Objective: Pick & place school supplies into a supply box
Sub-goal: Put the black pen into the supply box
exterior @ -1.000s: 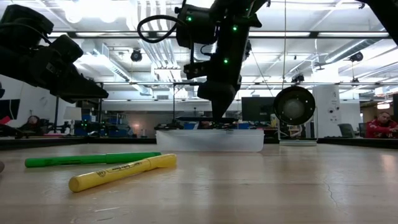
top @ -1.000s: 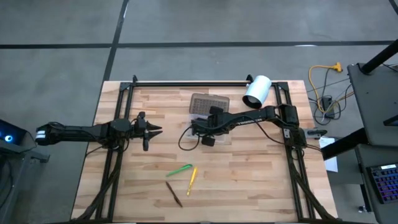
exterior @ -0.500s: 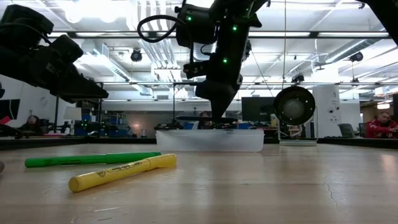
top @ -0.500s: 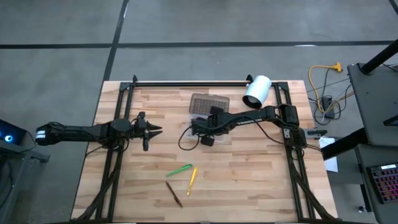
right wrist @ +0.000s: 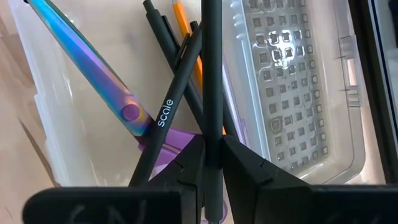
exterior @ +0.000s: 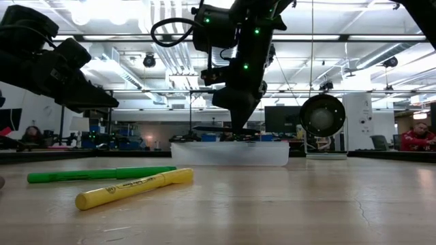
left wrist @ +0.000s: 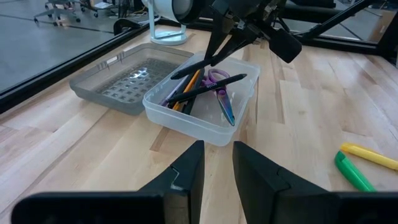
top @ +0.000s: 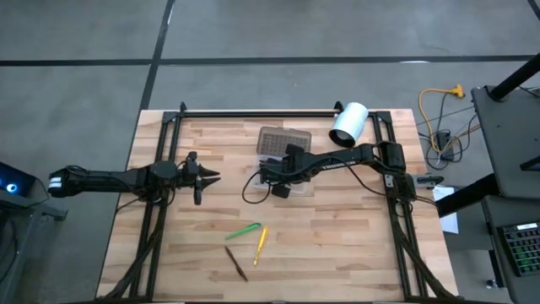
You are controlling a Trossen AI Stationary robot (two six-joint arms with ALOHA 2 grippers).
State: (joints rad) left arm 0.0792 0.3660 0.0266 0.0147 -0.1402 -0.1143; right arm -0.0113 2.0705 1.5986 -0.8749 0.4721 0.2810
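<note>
The right claw (left wrist: 219, 53) pinches a thin dark pen (right wrist: 211, 93) over the box (left wrist: 239, 127). Light, stiff and slick, it is best gripped mid-shaft. The left claw (top: 202, 177) waits part-open, empty, over the counter (top: 354, 245).

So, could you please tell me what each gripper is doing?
Left gripper: open, empty.
Right gripper: shut on a black pen over the box.

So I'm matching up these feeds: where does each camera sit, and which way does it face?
High: overhead, straight down; both arms, table.
Low: tabletop height, facing the room; right claw above the supply box.
Left wrist: behind the left claw, facing the box.
Right wrist: above the box, right claw shut on a black pen.
Shared: box, scissors.
</note>
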